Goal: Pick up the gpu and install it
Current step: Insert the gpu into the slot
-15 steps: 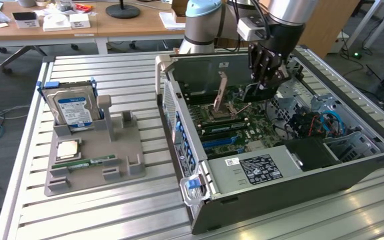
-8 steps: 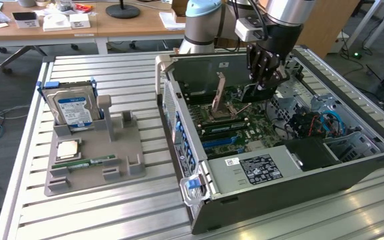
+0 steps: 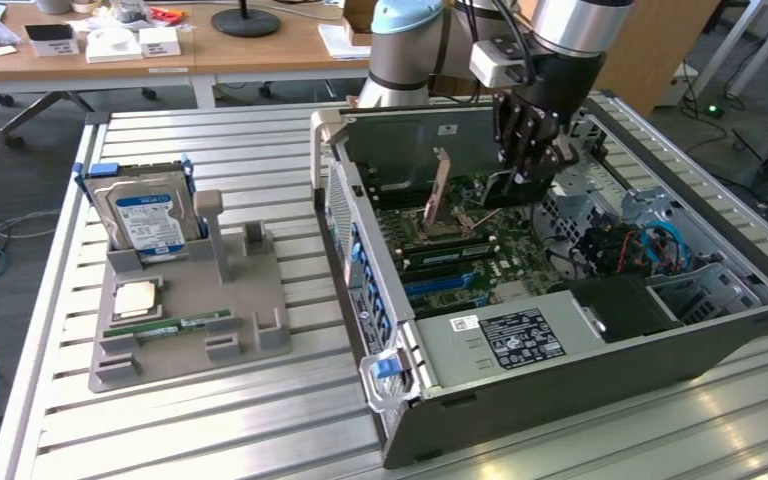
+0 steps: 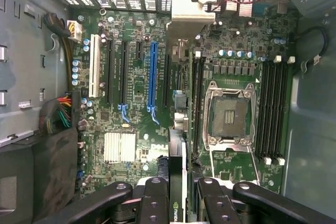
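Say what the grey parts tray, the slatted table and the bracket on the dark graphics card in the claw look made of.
Grey parts tray: matte, uniform grey, blocky posts; probably plastic. Slatted table: pale silver grooved profiles with soft glare; likely aluminium. Bracket of the thin dark graphics card, held in the claw: pale, dull sheen; seems sheet metal.

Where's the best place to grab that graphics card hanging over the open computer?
Probably its upper edge, from above, pinching across the two flat faces. The gpu is thin and hangs edge-down in the gripper, which leaves its lower edge free.
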Robot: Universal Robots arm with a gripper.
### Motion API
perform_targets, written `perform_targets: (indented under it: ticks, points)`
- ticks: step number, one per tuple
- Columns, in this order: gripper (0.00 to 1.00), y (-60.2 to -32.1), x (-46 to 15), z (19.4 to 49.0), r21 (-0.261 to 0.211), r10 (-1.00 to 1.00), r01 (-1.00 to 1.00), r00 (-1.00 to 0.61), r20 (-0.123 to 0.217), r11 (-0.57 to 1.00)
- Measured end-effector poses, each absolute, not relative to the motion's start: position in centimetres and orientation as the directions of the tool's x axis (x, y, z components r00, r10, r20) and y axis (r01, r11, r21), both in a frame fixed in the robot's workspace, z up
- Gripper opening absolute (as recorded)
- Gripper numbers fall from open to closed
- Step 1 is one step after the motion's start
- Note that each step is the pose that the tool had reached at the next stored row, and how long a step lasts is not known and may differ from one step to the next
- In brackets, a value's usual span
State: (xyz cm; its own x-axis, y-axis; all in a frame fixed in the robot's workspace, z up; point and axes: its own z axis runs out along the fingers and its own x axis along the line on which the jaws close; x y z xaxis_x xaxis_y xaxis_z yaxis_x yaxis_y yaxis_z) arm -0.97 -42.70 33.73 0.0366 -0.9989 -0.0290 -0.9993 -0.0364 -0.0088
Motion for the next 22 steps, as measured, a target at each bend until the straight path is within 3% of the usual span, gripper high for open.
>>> perform_targets:
  ticks: [22]
  points:
    - [0.26, -42.70, -0.96, 32.84, -0.009, -0.999, -0.999, 0.037, -0.029, -0.037]
